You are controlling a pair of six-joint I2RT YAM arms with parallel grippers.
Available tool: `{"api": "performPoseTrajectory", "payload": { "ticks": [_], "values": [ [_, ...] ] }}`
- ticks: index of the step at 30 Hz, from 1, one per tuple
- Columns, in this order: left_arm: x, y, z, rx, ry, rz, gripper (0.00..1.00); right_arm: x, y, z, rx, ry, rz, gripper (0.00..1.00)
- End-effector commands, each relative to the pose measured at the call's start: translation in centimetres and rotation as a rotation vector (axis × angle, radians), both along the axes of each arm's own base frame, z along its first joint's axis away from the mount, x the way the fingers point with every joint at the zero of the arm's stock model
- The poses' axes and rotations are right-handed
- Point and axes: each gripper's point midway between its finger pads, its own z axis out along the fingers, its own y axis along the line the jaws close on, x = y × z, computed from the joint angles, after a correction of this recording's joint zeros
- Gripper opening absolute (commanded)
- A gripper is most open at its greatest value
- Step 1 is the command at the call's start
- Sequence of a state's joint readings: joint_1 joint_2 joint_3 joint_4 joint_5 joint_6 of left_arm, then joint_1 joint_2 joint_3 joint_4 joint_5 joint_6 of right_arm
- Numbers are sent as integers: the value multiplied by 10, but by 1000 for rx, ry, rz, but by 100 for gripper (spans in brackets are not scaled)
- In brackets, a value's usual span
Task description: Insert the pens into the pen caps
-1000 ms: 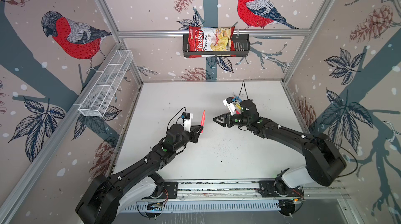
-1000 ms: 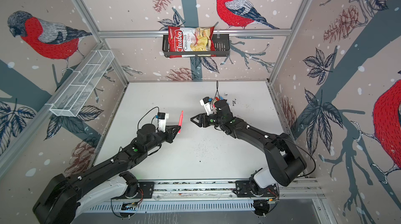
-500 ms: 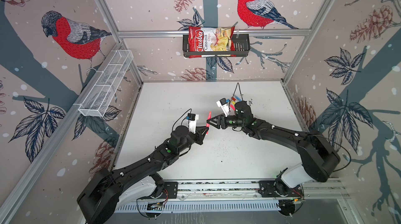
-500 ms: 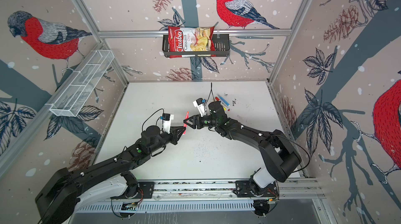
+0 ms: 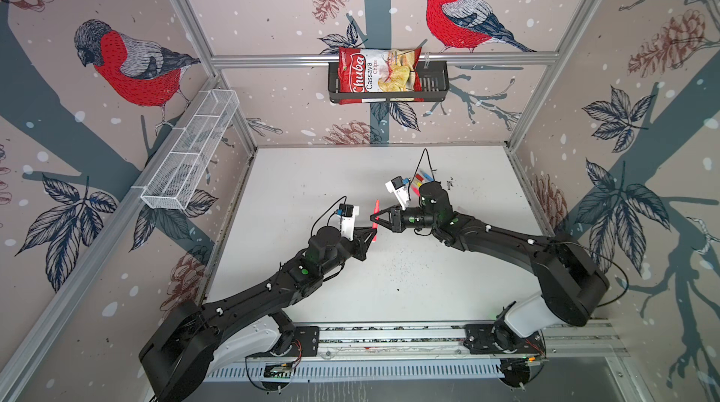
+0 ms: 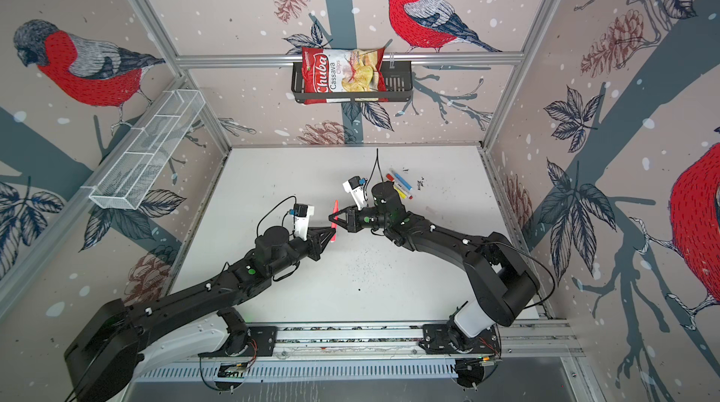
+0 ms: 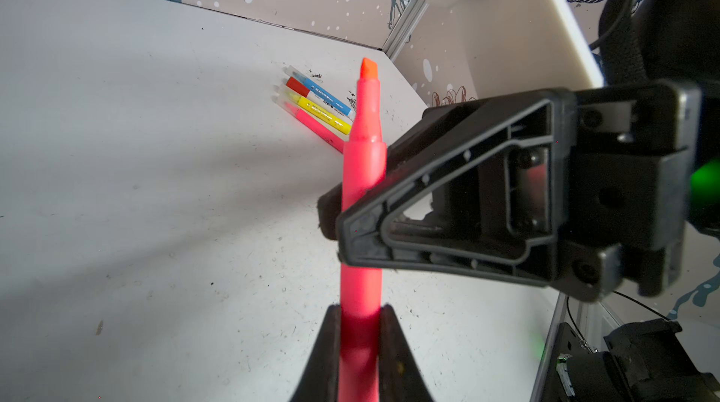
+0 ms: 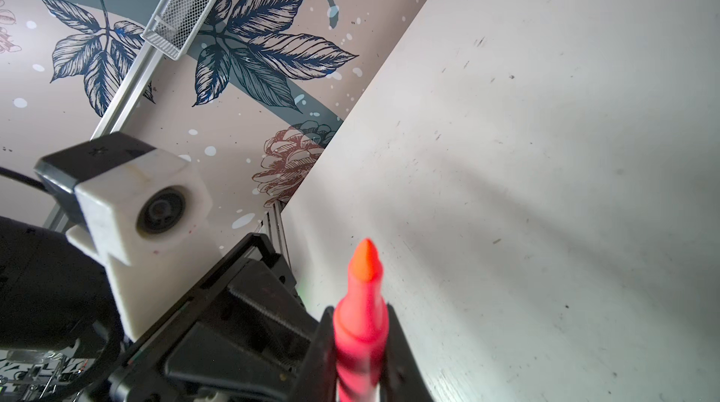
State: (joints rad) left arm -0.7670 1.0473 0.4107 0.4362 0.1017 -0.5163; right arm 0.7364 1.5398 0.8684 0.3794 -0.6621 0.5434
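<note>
Slim, glossy neon-pink pen (image 7: 364, 170), orange chisel tip bare, held above the scuffed white table (image 7: 156, 185). Pinched low on the barrel by the black plastic left gripper (image 7: 360, 326), higher up by the right gripper (image 8: 360, 341). Farther back, side by side on the table, four capped pens (image 7: 317, 109).

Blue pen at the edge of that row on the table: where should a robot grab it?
Probably mid-barrel of the blue pen, from above, jaws across its width: it lies flat, its outer side is free, but the red-capped pen crowds the other.
</note>
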Motion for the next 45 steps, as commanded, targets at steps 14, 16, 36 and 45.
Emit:
{"api": "performPoseTrajectory", "payload": {
  "ticks": [14, 16, 36, 45],
  "values": [
    [4, -13, 17, -44, -32, -36, 25, -10, 2, 10, -3, -57, 30, 14],
    [5, -13, 18, -45, -38, -32, 23, -11, 2, 8, -12, -55, 35, 14],
    [2, -12, 15, -54, -62, -44, 0, -14, -6, 23, -3, -97, 31, 44],
    [-4, -10, 21, -71, -88, -64, 0, -7, -13, 29, -16, -110, -10, 42]
  ]
}}
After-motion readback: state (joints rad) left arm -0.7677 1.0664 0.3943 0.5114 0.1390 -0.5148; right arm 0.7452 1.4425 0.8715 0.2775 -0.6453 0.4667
